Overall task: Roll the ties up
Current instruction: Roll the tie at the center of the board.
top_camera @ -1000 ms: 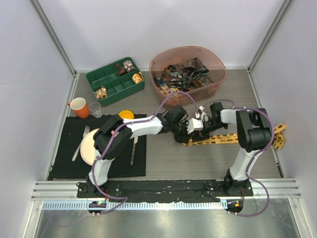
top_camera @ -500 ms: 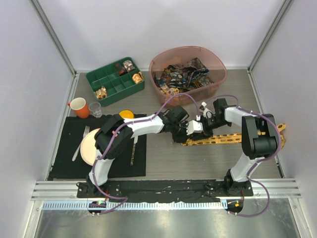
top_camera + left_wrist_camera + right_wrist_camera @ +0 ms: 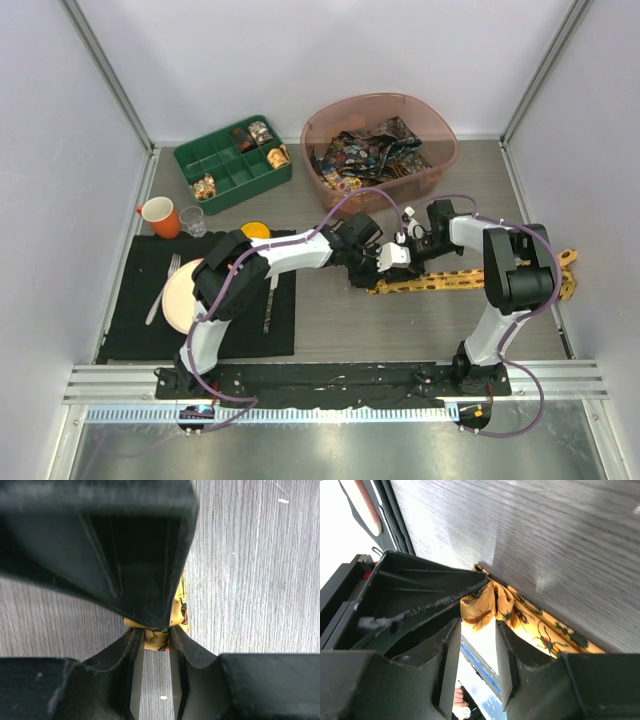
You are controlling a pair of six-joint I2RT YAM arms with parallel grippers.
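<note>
**Both grippers meet at the left end of the yellow tie**

The yellow tie (image 3: 470,278) lies flat on the grey wood-grain table (image 3: 330,320). Its long axis runs left to right, and the far end rises slightly toward the right wall. The thin fabric is printed with small dark insects, and its left end is bunched into soft folds (image 3: 485,607).

The left gripper (image 3: 156,641) is closed to a narrow slit and pinches that crumpled end between its black fingers (image 3: 134,655).

The right gripper (image 3: 476,625) faces it, almost touching. Its fingers are slightly parted, with the folds right at their tips. I cannot tell whether it grips the cloth.

The dark printed ties (image 3: 368,150) lie heaped in a translucent pink tub (image 3: 445,135) behind.
</note>
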